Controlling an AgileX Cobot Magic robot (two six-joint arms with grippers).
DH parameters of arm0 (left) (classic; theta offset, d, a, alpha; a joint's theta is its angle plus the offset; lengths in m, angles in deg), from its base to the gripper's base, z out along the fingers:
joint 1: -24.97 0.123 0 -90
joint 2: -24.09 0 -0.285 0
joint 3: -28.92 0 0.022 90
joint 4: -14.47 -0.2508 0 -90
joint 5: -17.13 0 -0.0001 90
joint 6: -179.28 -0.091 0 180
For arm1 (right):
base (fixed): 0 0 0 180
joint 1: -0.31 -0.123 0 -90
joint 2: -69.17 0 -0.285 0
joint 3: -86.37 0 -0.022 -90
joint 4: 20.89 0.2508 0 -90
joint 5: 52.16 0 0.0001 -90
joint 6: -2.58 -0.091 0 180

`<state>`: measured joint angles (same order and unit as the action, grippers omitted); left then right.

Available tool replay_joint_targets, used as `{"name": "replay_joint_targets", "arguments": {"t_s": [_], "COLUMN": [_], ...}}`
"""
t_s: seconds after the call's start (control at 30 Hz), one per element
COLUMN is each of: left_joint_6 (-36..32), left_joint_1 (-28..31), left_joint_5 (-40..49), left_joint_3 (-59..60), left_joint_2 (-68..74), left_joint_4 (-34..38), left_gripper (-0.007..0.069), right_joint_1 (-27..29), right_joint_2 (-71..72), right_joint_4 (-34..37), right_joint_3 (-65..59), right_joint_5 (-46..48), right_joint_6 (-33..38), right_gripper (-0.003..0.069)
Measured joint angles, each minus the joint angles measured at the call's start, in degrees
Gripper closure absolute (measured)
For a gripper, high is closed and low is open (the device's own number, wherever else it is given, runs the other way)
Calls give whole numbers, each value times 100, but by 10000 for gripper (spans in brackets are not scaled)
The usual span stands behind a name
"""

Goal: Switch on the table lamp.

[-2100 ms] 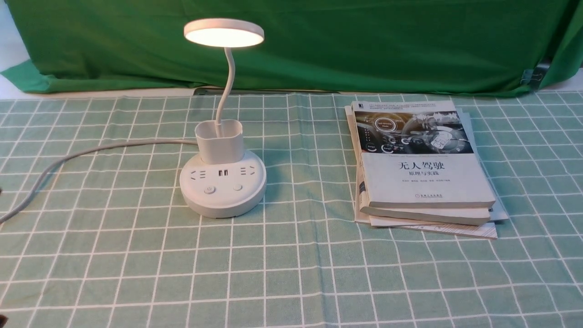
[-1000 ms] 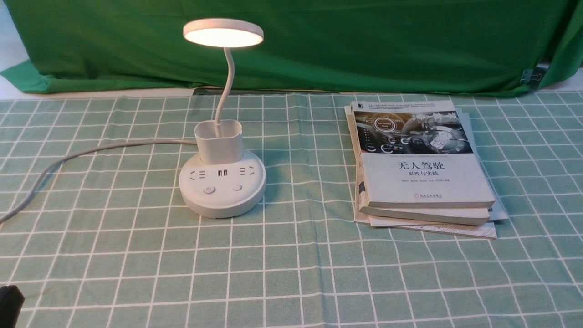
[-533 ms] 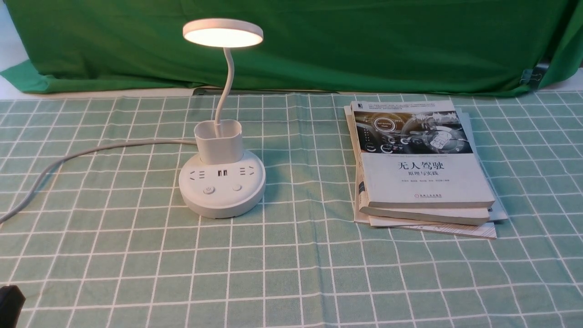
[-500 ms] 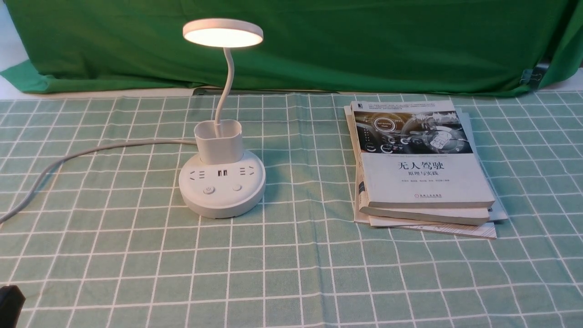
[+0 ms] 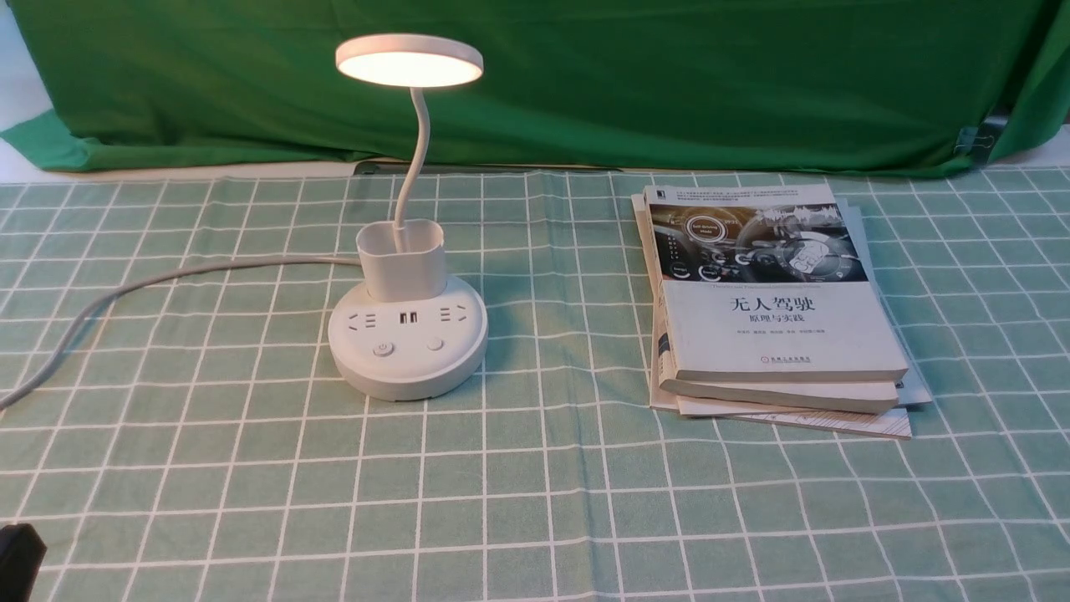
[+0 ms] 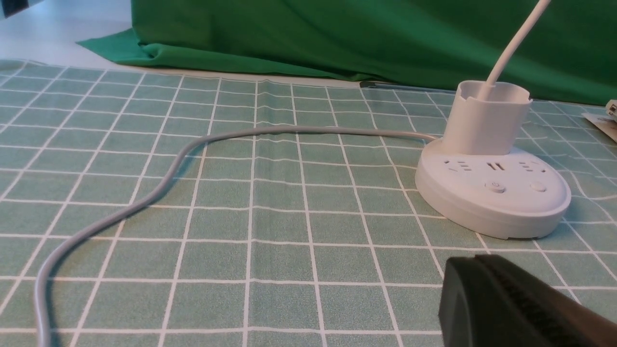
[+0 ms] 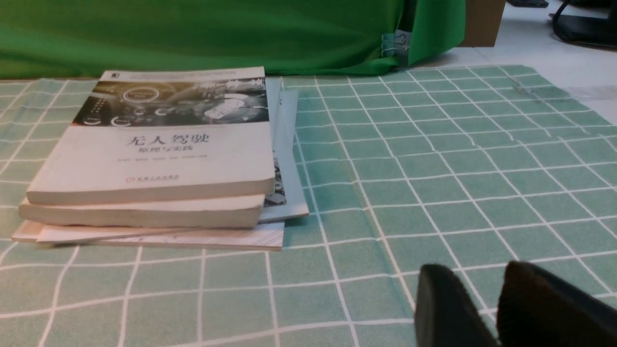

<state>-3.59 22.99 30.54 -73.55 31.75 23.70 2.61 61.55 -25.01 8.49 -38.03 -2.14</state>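
The white table lamp (image 5: 407, 351) stands left of centre on the checked cloth, and its disc head (image 5: 410, 60) glows. Its round base carries two buttons (image 5: 384, 349), which nothing touches. In the left wrist view the lamp base (image 6: 491, 202) lies a little beyond my left gripper (image 6: 475, 262), whose jaws are pressed together and hold nothing. Only a dark tip of the left gripper (image 5: 15, 558) shows in the front view's lower left corner. My right gripper (image 7: 477, 279) hovers over bare cloth, its fingertips apart and empty, to the right of the books.
A grey cord (image 5: 167, 276) runs from the lamp base off to the left across the cloth. A stack of books (image 5: 777, 309) lies to the right of the lamp. A green backdrop (image 5: 669, 84) hangs behind the table.
The left gripper's dark tip has come into the front view's lower left corner and has stayed nearly still for the last second. The lamp head glows throughout.
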Motion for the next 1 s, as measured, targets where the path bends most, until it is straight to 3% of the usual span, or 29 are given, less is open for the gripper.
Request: {"name": "replay_joint_targets", "arguments": {"t_s": [1.0], "left_joint_6": [-20], "left_joint_1": [0], "left_joint_5": [-18], "left_joint_3": [0], "left_joint_2": [0], "left_joint_4": [0], "left_gripper": [603], "right_joint_1": [0], "right_joint_2": [0], "right_joint_4": [0], "right_joint_3": [0], "right_joint_5": [0], "right_joint_6": [0], "right_gripper": [419]}}
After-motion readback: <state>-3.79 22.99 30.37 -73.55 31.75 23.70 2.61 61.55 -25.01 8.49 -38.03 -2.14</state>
